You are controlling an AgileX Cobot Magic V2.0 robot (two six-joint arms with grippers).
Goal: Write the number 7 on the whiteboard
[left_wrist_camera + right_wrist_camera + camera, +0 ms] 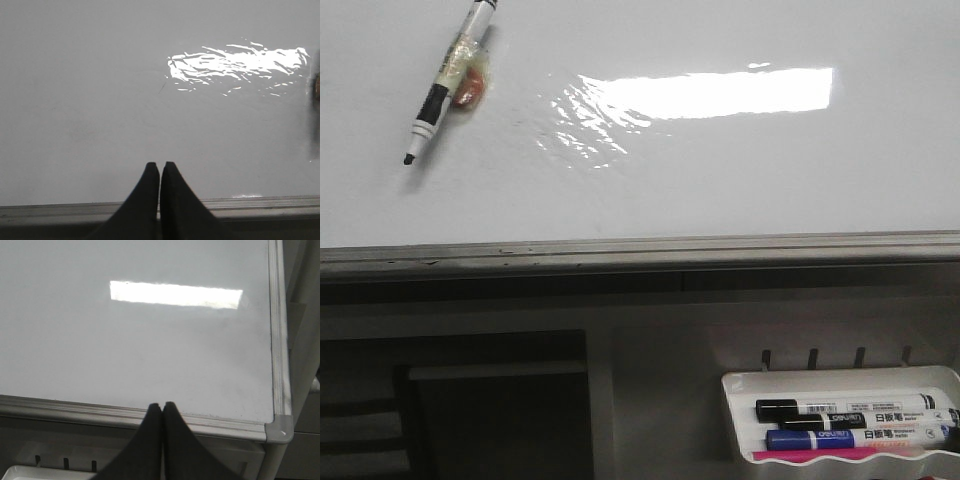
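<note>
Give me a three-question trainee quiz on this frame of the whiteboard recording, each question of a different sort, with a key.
1. True or false: a number 7 is already drawn on the whiteboard.
2. Where does the uncapped marker lie? A) in the marker tray B) on the whiteboard, far left C) in the left gripper
3. Fill in: the fingers of the right gripper are ____ and hold nothing.

Key: 1 false, since no stroke shows on the board; 2 B; 3 closed.
</note>
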